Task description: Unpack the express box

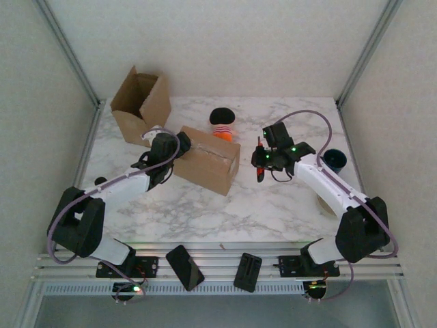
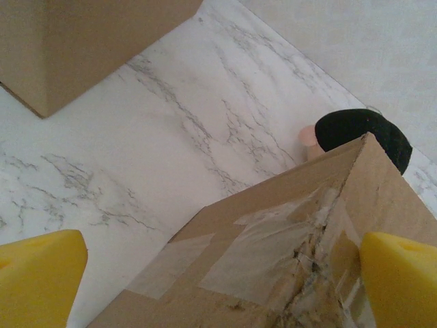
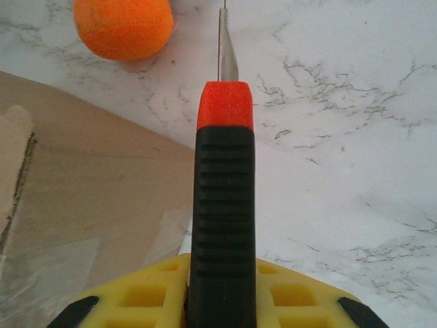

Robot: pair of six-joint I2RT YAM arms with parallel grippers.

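Observation:
The express box [image 1: 208, 164] is a brown carton sealed with clear tape, lying in the middle of the table. My left gripper [image 1: 176, 147] is at its left end and open. In the left wrist view the carton's taped corner [image 2: 273, 260] lies between the wide-apart yellow fingers [image 2: 41, 273] of the left gripper [image 2: 222, 273]. My right gripper [image 1: 263, 160] hovers just right of the box, shut on a knife [image 1: 259, 164]. The right wrist view shows that knife [image 3: 222, 191], with a black ribbed handle, red collar and bare blade, clamped in the right gripper [image 3: 222, 287] beside the box [image 3: 89, 198].
An open empty carton [image 1: 140, 102] stands at the back left, also in the left wrist view [image 2: 75, 41]. Behind the box lies a black, striped and orange toy [image 1: 222, 123], whose orange part [image 3: 123, 24] is near the blade tip. A dark cup [image 1: 334, 159] sits at the right edge.

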